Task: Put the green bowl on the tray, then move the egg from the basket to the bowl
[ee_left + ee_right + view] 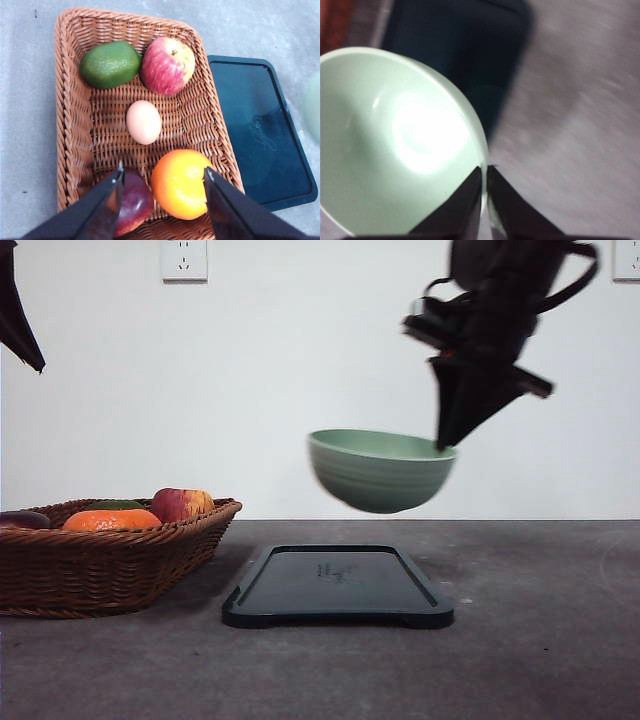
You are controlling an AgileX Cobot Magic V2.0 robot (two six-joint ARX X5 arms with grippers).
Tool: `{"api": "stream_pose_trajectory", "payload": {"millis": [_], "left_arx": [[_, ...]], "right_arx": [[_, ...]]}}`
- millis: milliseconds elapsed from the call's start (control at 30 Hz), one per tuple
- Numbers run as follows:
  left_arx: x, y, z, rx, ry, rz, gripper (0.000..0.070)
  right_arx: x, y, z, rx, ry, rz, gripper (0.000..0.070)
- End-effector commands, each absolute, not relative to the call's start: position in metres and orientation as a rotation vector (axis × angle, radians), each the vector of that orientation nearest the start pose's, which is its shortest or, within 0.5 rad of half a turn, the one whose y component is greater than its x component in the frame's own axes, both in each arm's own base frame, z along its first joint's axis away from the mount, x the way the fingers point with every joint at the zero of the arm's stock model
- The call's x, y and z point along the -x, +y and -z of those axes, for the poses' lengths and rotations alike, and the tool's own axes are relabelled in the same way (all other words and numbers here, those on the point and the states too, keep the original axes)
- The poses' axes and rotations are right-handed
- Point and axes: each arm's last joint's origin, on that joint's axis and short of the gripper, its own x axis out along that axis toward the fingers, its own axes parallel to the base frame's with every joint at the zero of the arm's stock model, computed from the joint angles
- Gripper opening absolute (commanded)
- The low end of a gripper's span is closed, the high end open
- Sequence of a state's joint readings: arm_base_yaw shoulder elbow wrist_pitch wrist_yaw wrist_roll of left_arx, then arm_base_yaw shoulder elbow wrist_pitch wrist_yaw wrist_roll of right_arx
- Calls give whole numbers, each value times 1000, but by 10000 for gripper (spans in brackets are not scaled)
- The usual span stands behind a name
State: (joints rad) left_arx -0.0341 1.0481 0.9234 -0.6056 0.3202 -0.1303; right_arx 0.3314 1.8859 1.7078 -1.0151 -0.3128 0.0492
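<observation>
Because the bowl (380,470) has to land on the tray (338,585) before any egg moves, the right claw (443,443) carries it by the rim, its fingers pinched shut on the wall at the bowl's right edge so the bowl hangs in the air above the tray, tipped a little and not touching it. In the right wrist view the two fingers (465,205) close tight over the pale rim, one inside and one outside, with the dark tray below and beyond the bowl; that picture is smeared, so how squarely the bowl sits over the tray is hard to judge, though from the front it looks roughly centred, if a touch to the right. The left claw (162,187) waits over the basket (72,125) with its fingers spread wide and nothing between them, which I take as readiness for the second step. The egg (143,122) lies on the basket floor, in the middle, ahead of that open claw and apart from it, between the apple (167,65) and the orange (180,184), with a green fruit (110,64) at the far end.
</observation>
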Motion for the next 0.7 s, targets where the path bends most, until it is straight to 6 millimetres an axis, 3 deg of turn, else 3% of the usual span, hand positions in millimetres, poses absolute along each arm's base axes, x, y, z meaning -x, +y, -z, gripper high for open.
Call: {"api": "stream_pose_trajectory", "payload": {"millis": [0,267,467,667], "left_arx": [[-212,-17,-304,216,724,305,315],[-212,-17,-304,216,725,305,315],[-212,-17,-304,216,725,304,315],[-212,-17,-304,217,725,304,315]], "right_arx": [[-372,148,-279,-41,1224,-544,0],[-384,180,-257,-17,1243,-577,0],[-390,186,-235,16,1293,-531,0],[-392,186,-228,34,1302,-512,25]]}}
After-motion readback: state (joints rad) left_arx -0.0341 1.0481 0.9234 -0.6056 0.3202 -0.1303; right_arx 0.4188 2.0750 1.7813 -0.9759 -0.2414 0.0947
